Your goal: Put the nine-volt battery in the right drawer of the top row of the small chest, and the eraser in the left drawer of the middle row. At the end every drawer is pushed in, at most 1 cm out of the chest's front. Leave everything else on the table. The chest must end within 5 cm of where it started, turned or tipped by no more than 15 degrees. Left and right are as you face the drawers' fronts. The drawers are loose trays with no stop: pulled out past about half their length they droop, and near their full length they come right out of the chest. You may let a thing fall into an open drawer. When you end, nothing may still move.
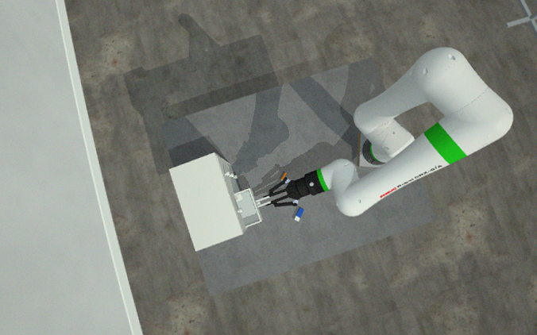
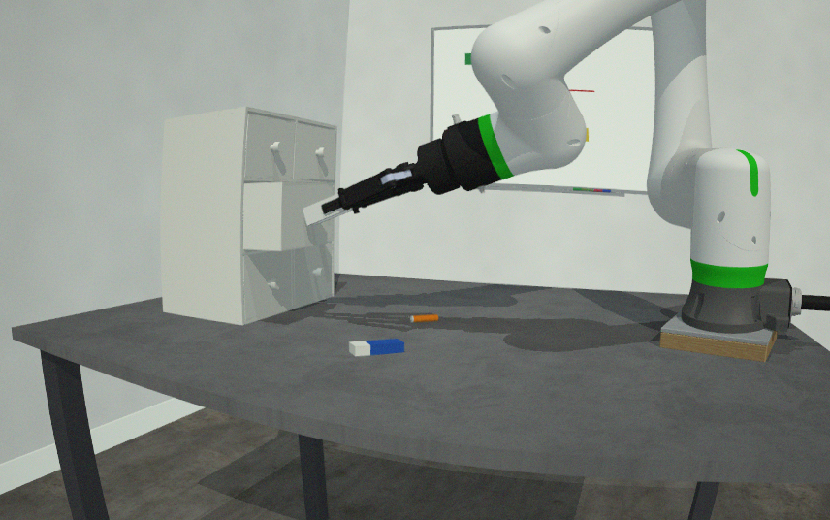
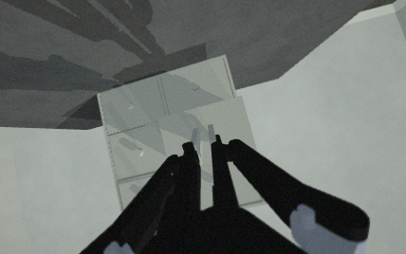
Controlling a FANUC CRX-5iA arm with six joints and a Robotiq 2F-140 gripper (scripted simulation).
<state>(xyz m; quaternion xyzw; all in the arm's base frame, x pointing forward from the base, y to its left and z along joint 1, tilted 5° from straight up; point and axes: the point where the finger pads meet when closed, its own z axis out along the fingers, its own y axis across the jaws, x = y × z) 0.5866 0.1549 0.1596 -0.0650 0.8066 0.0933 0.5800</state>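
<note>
The white chest point(image 1: 207, 201) point(image 2: 202, 213) stands at the table's far end. Its left middle-row drawer point(image 1: 252, 222) point(image 2: 263, 215) point(image 3: 237, 116) is pulled partly out and looks level. My gripper point(image 1: 258, 202) point(image 2: 313, 213) point(image 3: 205, 134) is shut on that drawer's knob, which its fingertips mostly hide. The right top-row drawer point(image 2: 310, 171) is in. The eraser point(image 1: 298, 214) point(image 2: 385, 346), blue-sleeved with a white end, lies on the table in front of the chest. I cannot make out a nine-volt battery in any view; the closed drawers' insides are hidden.
A small orange cylinder point(image 1: 283, 175) point(image 2: 426, 318) with a pale end lies on the table point(image 2: 520, 392), beyond the eraser in the exterior view. The other drawers look closed, with protruding knobs. The arm's base point(image 2: 728, 306) stands on a wooden block at the opposite end.
</note>
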